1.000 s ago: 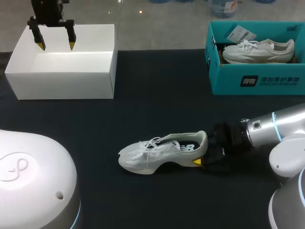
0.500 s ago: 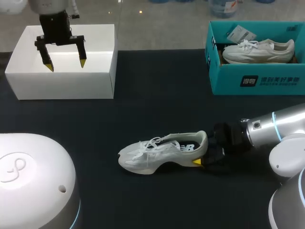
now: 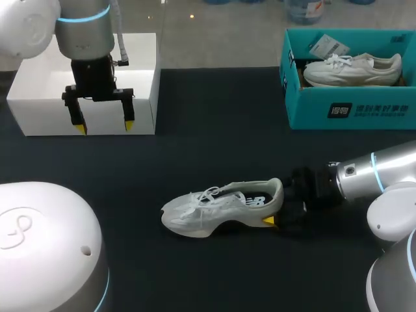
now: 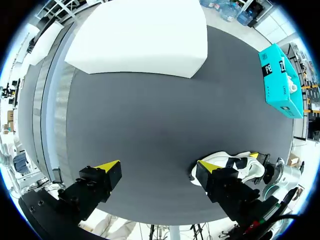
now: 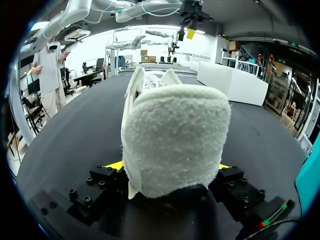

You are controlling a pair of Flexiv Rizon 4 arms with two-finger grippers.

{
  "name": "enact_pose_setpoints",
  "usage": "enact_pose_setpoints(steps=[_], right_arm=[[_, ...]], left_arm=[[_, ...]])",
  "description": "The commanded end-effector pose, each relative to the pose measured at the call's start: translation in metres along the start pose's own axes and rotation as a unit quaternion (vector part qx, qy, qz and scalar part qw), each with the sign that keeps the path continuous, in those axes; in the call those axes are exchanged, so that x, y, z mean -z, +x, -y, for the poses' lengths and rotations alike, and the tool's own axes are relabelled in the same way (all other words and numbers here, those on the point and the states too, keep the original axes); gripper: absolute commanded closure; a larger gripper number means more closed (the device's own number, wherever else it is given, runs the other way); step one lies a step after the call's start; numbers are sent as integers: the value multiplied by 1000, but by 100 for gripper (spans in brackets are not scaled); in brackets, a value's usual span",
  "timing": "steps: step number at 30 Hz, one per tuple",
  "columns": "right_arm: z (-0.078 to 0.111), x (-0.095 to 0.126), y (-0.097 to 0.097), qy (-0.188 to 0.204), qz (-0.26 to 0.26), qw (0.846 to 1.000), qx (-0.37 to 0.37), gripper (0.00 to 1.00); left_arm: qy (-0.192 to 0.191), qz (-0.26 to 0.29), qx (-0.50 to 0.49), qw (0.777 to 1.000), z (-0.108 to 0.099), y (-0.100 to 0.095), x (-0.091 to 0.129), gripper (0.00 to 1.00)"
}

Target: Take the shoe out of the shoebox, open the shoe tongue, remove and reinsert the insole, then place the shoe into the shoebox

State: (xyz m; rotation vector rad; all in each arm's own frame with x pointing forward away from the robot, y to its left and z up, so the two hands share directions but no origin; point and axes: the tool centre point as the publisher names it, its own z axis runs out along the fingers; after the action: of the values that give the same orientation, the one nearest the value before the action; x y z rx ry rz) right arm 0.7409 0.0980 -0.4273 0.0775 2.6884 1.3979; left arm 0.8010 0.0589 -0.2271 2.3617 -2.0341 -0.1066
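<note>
A white sneaker lies on its sole in the middle of the black table, toe to the left. My right gripper is at its heel, one yellow tip below it. In the right wrist view the padded heel fills the gap between the fingers, which press on both its sides. My left gripper hangs open and empty in front of the white box, far from the sneaker. In the left wrist view the left gripper points down at bare table, with the sneaker beside one finger.
A teal shoebox at the back right holds a second white shoe and a tag. The open white box stands at the back left. My own rounded base fills the front left corner.
My left arm has come forward and down from above the white box to its front edge, shifting right. The right arm and the sneaker have not moved.
</note>
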Motion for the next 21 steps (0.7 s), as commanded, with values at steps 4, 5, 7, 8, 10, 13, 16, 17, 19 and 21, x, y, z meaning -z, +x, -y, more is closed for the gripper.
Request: enact_pose_setpoints(steps=[4,5,7,8,10,13,16,17,19,21], right_arm=[[1,-3,0,0,1,1000,0,100],[1,-3,0,0,1,1000,0,100],[1,-3,0,0,1,1000,0,100],[1,-3,0,0,1,1000,0,100],[1,-3,0,0,1,1000,0,100],[1,-3,0,0,1,1000,0,100],[1,-3,0,0,1,1000,0,100],[1,-3,0,0,1,1000,0,100],[1,-3,0,0,1,1000,0,100],[1,-3,0,0,1,1000,0,100]], left_arm=[[14,-3,0,1000,-5,-3,0,0],[14,-3,0,1000,-5,-3,0,0],[14,-3,0,1000,-5,-3,0,0],[14,-3,0,1000,-5,-3,0,0],[14,-3,0,1000,-5,-3,0,0],[20,-4,8,1000,-9,1,-2,0],[17,-11,21,1000,-23,16,-8,0],[21,-11,16,1000,-29,22,-12,0],[27,-9,16,999,-41,38,-20,0],[11,-18,12,1000,-48,49,-26,0]])
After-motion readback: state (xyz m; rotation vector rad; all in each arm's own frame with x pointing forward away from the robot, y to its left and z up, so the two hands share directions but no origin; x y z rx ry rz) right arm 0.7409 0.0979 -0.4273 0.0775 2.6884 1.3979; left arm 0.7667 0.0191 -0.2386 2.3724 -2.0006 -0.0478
